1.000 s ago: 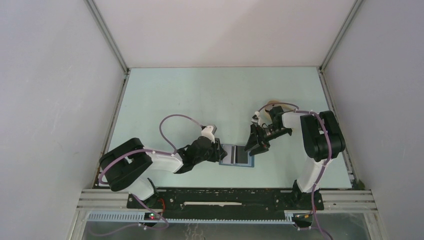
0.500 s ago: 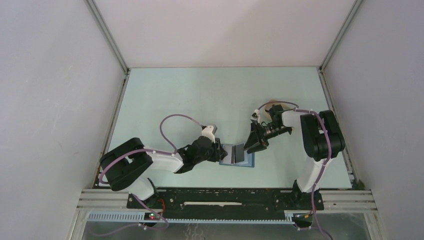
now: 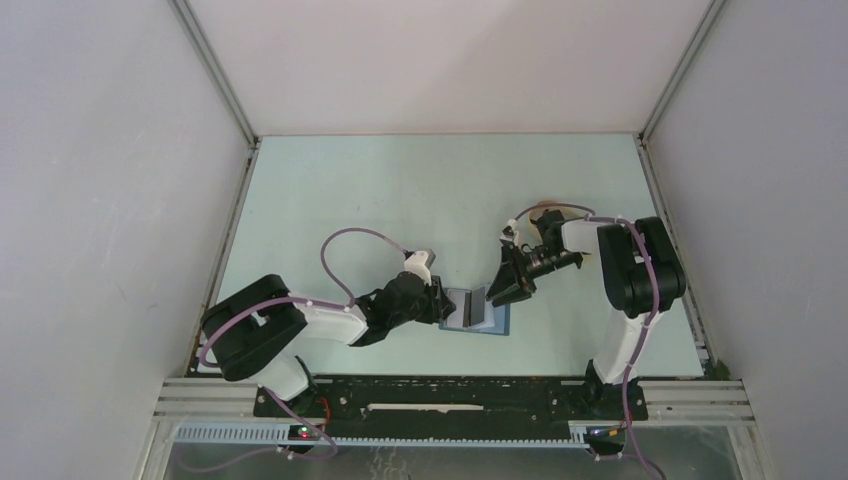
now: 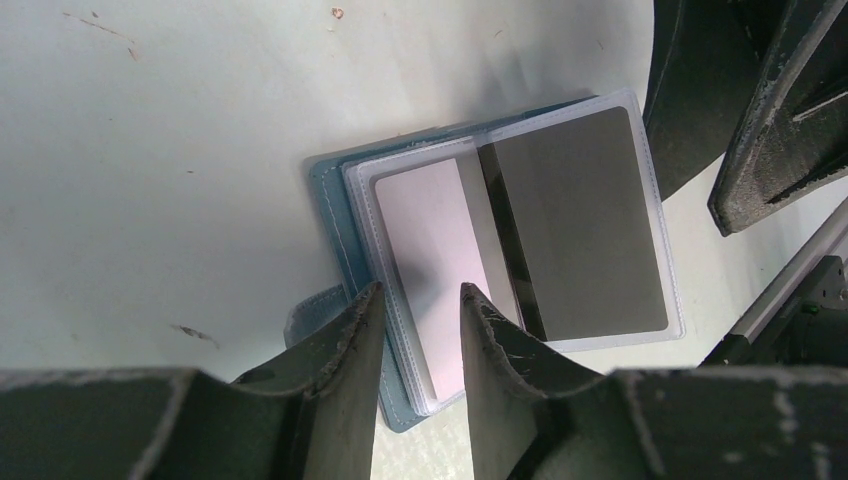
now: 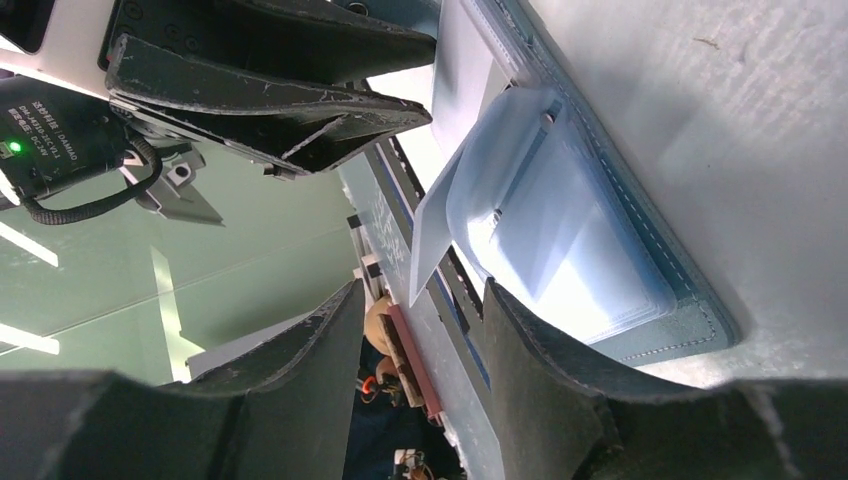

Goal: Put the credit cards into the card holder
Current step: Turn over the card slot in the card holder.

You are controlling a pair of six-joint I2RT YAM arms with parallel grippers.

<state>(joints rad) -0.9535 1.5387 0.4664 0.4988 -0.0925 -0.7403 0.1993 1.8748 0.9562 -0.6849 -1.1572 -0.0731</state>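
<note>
The blue card holder lies open on the table between the two arms. In the left wrist view its blue cover holds clear sleeves, with a white card in one sleeve and a grey card with a dark stripe in the raised sleeve beside it. My left gripper is open, its fingertips straddling the holder's near edge over the white card. My right gripper is open and empty, just beside the holder's clear sleeve. In the top view the right gripper sits at the holder's far right corner.
A beige tray peeks out behind the right arm's wrist. The left arm lies low across the near left. The enclosure walls stand on both sides, and the metal frame rail runs along the near edge.
The sleeve with the grey card has lifted from flat to standing tilted. My right gripper has moved slightly up and to the left. The left gripper has stayed at the holder.
</note>
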